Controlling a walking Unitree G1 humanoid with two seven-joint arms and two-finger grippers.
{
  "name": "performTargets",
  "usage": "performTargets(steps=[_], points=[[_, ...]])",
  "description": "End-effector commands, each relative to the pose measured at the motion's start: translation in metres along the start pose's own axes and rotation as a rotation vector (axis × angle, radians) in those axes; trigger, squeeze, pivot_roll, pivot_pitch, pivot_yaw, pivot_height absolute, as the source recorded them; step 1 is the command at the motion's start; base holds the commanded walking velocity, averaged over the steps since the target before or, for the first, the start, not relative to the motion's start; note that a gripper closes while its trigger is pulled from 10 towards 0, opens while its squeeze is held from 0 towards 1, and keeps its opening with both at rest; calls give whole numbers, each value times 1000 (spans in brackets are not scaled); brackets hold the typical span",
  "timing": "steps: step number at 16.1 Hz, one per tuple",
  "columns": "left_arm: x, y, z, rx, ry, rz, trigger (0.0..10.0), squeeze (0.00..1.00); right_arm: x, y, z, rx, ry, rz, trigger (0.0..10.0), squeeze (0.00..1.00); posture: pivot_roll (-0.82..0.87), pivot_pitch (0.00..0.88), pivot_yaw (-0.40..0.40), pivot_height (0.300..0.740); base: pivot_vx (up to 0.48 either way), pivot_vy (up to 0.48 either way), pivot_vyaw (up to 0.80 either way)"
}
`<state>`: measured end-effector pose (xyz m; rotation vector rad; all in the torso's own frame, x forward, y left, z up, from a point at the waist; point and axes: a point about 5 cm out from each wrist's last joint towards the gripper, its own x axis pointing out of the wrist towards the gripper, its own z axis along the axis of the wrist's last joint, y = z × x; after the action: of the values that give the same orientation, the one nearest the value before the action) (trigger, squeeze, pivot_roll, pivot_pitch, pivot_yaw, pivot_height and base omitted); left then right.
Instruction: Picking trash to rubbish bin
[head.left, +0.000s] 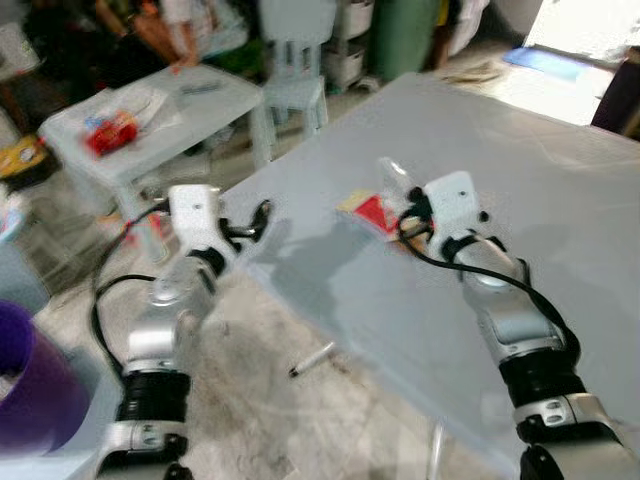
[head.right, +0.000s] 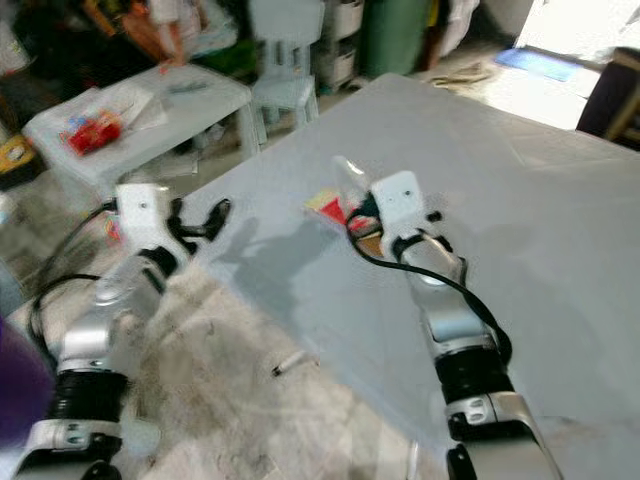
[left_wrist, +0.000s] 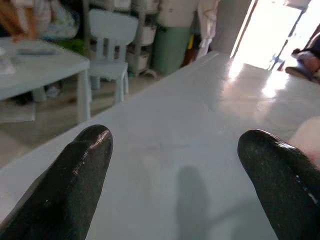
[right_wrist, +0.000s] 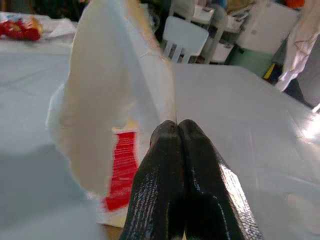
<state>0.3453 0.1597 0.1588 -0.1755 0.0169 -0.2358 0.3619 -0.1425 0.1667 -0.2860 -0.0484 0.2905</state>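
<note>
- On the large pale grey table (head.left: 560, 200), near its left edge, you have the trash: a white crumpled plastic wrapper with a red printed panel (right_wrist: 107, 105), its red part lying on the tabletop just ahead of your right arm.
- Your right gripper (right_wrist: 176, 131) has its two black fingers pressed fully together, and the right wrist view shows the wrapper's white film rising from right at the fingertips, so it looks pinched there; the red-printed end hangs down toward the table.
- Your left gripper (head.left: 248, 222) hovers at the table's left edge with its fingers spread wide and nothing between them.
- Judging by this, you are at the grasp-and-lift step: the wrapper is caught, but its lower end is not clear of the table.
- Next you need to raise the right arm until the wrapper hangs free, then turn and carry it to a bin. A round purple container (head.left: 30, 385) sits low at your far left, and it may be the rubbish bin, though you cannot confirm that from here.
- Watch the hold: thin film gripped at one edge could slip when you swing.
- Farther off, a white leg of the large table, with a black end, shows beneath the table edge; beyond stand a small light-blue table (head.left: 150, 125) carrying a red packet (head.left: 108, 132), and a pale child's chair (head.left: 296, 60).
</note>
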Motion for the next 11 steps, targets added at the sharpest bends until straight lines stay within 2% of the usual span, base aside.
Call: performTargets(steps=[1,6,11], points=[[3,-13,0,-4,1,-41,10000,0,-3,-10,-1,-10,5,-28,0,0,131,26,-8,740,364,0,0],[4,-14,-2,-1,13,-42,10000,0,-2,-11,-1,-15,4,-36,0,0,129,27,-8,740,359,0,0],[6,-24,-7,-28,31,-60,10000,0,-2,-12,-1,-19,3,-37,0,0,127,30,-12,740,0,0,0]])
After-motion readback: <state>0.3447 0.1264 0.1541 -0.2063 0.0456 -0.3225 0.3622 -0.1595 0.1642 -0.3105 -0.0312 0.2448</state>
